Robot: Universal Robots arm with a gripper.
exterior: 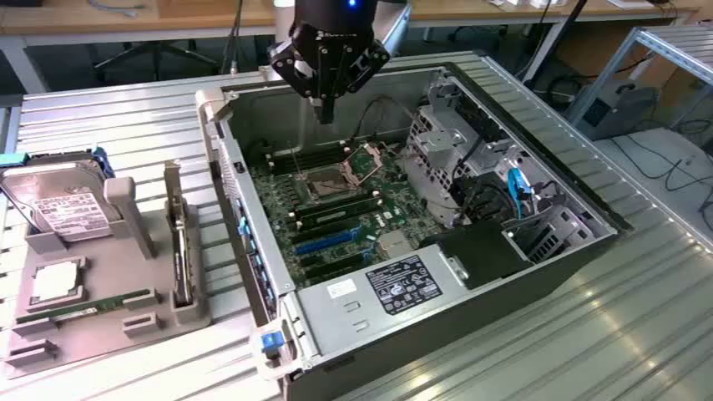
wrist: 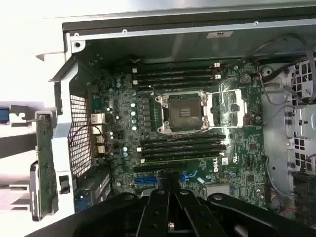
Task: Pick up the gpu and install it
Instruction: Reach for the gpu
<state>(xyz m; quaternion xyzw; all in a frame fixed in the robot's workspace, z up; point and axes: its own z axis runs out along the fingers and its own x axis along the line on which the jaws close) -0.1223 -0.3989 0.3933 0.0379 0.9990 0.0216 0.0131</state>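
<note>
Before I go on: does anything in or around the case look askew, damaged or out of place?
Nothing spilled or damaged. One oddity: the CPU socket sits empty, its retention plate flipped open. The gpu stands on edge in the grey holder beside the case, and the shut gripper hangs over the case.

Ribbed bare metal, dull sheen, for the table (exterior: 624,334); matt grey sheet metal for the computer case (exterior: 329,334); glossy green circuit board on the motherboard (exterior: 334,209); matt grey plastic for the tray (exterior: 106,334); green board, pale metal bracket on the gpu (exterior: 179,242); shiny metal, white paper label on the hard drive (exterior: 62,200); matt black gripper (exterior: 324,114).
</note>
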